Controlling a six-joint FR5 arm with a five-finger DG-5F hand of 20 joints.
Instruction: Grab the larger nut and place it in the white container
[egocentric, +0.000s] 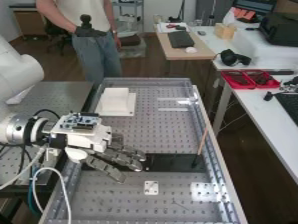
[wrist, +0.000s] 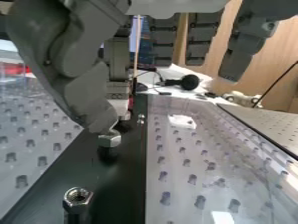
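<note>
The hand (egocentric: 120, 159) reaches over the left part of a dark strip (egocentric: 174, 162) on the bench, its fingers extended and spread. In the wrist view the hand (wrist: 83, 75) is open, its thumb hanging low over the same strip. A metallic hex nut (wrist: 110, 139) is right at the thumb's tip; whether they touch I cannot tell. Another hex nut (wrist: 78, 196) sits nearer the camera on a dark upright post. Which nut is larger is unclear. Beyond the hand, the white container (egocentric: 116, 103) stands at the bench's far left.
A thin wooden stick (egocentric: 202, 142) stands upright at the strip's right end. A small white plate with holes (egocentric: 151, 188) lies on the near perforated surface. Clear raised walls (egocentric: 214, 150) border the bench. A person stands behind the far end.
</note>
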